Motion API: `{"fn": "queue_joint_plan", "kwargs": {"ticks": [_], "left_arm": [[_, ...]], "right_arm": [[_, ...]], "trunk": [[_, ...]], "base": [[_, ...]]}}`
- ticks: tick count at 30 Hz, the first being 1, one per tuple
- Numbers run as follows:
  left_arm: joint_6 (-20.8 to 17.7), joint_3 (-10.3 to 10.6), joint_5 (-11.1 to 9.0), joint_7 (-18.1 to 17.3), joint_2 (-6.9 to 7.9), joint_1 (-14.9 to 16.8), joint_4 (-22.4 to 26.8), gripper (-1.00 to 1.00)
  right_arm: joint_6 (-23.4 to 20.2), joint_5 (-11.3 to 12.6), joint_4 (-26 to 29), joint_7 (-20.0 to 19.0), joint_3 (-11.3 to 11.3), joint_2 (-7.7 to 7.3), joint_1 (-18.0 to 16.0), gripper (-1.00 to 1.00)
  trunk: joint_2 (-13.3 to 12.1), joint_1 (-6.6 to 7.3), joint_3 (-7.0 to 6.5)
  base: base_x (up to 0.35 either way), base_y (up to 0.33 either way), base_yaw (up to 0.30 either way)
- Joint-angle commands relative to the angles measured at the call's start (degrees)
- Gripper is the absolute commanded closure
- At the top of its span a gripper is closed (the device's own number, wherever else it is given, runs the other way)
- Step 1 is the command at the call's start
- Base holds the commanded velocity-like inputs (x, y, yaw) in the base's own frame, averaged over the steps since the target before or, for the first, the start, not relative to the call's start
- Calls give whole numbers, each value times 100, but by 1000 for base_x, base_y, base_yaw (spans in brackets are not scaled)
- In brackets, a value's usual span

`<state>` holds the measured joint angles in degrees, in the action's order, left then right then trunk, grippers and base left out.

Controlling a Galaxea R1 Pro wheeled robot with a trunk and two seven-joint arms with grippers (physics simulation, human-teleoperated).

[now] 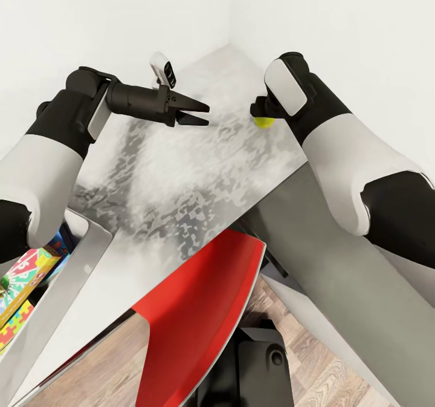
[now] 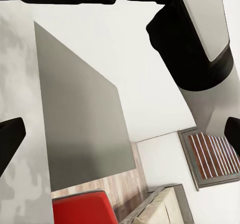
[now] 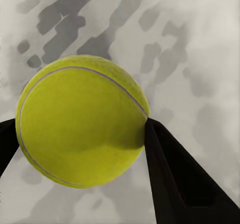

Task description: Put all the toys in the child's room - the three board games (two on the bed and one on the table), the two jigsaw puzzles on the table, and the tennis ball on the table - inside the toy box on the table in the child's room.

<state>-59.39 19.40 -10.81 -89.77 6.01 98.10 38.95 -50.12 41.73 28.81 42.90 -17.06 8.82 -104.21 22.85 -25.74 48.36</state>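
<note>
**Inspector A:** Head view first. What is on the worktop [image 1: 181, 171]?

**Inspector B:** The tennis ball [image 1: 262, 121] is held over the far right of the white surface, close to the corner of the walls. The right gripper [image 1: 262, 117] is closed on it, mostly hidden behind the right forearm. The left gripper [image 1: 202, 113] hangs over the far middle of the worktop, well apart from the ball, its fingers wide apart with nothing between them.

**Inspector A:** And the near left?

**Inspector B:** The toy box [image 1: 78, 262] stands at the left edge, its pale sloping wall showing. Inside it lie a board game [image 1: 24, 274] and a jigsaw puzzle [image 1: 13, 328] (both cut off by the picture's edge). A red chair [image 1: 193, 310] stands just in front of the worktop, over wood flooring.

**Inspector A:** Left wrist view?

**Inspector B:** The two dark fingers [image 2: 10, 144] stand wide apart, empty. Between them show a grey panel, the red chair [image 2: 82, 209] and the right forearm.

**Inspector A:** Right wrist view?

**Inspector B:** The tennis ball [image 3: 82, 121] is held over the mottled white top. One finger [image 3: 175, 179] touches its side; the other sits at its opposite side. Closed on the ball.
</note>
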Motion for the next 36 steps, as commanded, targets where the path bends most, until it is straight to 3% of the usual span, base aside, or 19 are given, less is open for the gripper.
{"fn": "queue_joint_plan", "kwargs": {"ticks": [1,17,27,36], "left_arm": [[-61,29,-18,-23,6,7,-2,-100],[-61,29,-15,-23,13,3,-2,-100],[-61,37,-9,-23,14,6,-2,-100],[-61,37,-24,-23,23,4,-1,-100]], "right_arm": [[37,178,2,61,-26,-3,-3,100],[56,182,2,60,-18,-4,-3,100],[53,185,2,60,-15,6,-3,100],[39,178,2,62,241,13,-3,100]], "trunk": [[7,-5,7],[7,-5,4],[7,-5,-73],[7,-5,-152]], "base": [[0,0,0],[0,0,-1],[0,0,-95],[0,0,-120]]}}
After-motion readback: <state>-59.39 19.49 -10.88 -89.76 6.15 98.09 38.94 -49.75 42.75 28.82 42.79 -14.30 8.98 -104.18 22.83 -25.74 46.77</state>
